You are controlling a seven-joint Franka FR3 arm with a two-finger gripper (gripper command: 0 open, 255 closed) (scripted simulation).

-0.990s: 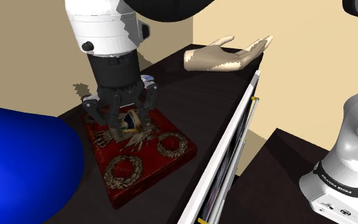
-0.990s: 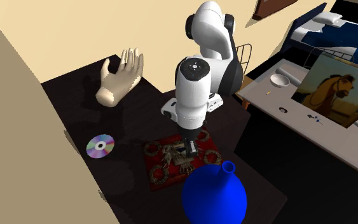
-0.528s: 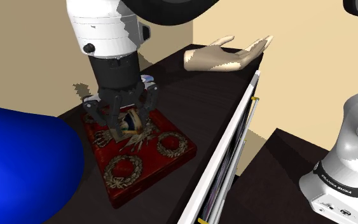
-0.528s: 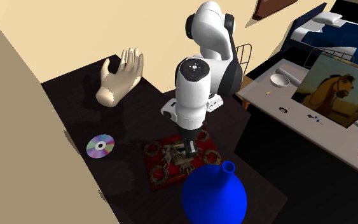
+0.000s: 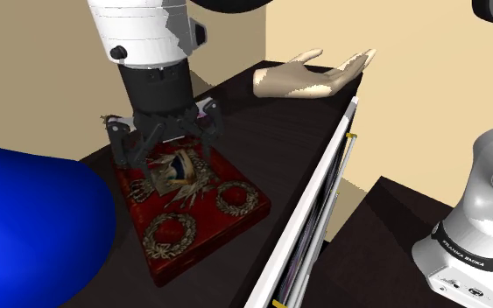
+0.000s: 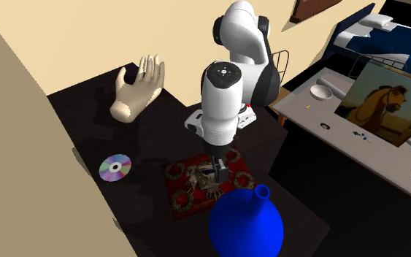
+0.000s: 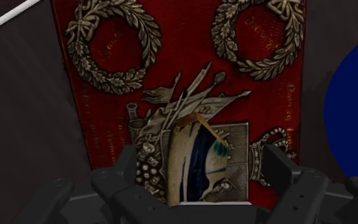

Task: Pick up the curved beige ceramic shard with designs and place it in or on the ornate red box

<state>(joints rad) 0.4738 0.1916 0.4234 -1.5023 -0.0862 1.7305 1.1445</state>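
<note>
The claw [image 5: 170,153] is open just above the red box [image 7: 101,127], the painted shard [image 7: 193,165] lying between its fingers [image 7: 128,168] untouched, its near end hidden behind the claw.

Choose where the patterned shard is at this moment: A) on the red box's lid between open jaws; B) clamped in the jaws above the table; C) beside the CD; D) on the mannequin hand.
A: the shard rests on the red box, with the jaws spread apart on either side and clear of it.
</note>
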